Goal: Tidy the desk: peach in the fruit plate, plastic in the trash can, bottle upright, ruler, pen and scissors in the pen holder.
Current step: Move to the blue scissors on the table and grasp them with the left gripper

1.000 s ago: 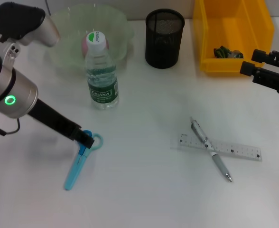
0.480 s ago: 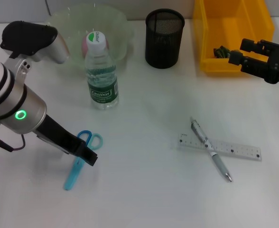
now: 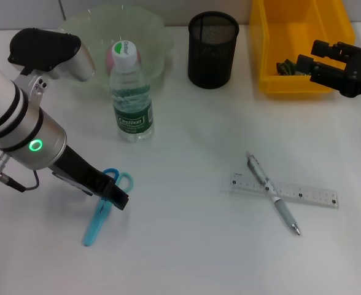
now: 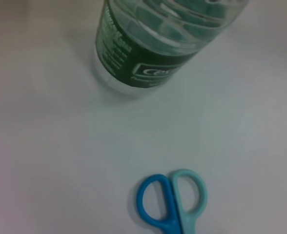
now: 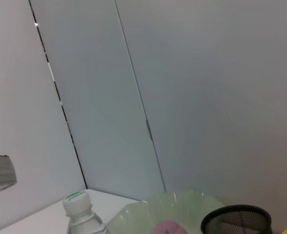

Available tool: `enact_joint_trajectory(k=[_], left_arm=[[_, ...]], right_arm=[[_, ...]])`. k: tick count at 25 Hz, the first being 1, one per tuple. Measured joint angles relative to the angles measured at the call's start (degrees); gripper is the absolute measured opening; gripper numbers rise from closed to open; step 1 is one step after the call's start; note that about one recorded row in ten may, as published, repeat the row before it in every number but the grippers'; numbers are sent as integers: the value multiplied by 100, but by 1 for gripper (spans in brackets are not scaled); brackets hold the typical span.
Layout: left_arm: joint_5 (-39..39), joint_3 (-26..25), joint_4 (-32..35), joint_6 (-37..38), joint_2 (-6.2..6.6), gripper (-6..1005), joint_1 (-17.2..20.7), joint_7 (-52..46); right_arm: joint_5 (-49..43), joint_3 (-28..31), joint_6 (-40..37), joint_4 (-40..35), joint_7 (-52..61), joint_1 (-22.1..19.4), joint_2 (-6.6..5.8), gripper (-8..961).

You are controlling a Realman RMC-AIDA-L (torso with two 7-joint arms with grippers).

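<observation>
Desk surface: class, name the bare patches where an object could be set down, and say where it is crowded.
Bare: the middle, between the scissors and the ruler, and the near edge. Crowded: the far side, where fruit plate, bottle, pen holder and yellow bin stand.

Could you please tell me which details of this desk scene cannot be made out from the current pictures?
- Left gripper: head view, over the scissors; open or shut is unclear, and the left wrist view shows no fingers.
- Scissors blades: left wrist view, cut off by the picture's edge.
- Ruler markings: head view, too small to read.
- Dark item in the yellow bin: head view, partly hidden by the right gripper.
</observation>
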Motion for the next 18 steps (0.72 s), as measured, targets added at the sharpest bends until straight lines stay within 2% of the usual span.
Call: enact_joint_trajectory(k=[16, 18], left_arm=[[178, 35, -293, -95, 7, 720, -163, 0], [172, 87, -531, -157, 1, 720, -302, 1]], right_arm=[[5, 0, 62, 22, -29, 53, 38, 622], [5, 0, 64, 24, -29, 53, 39, 622]])
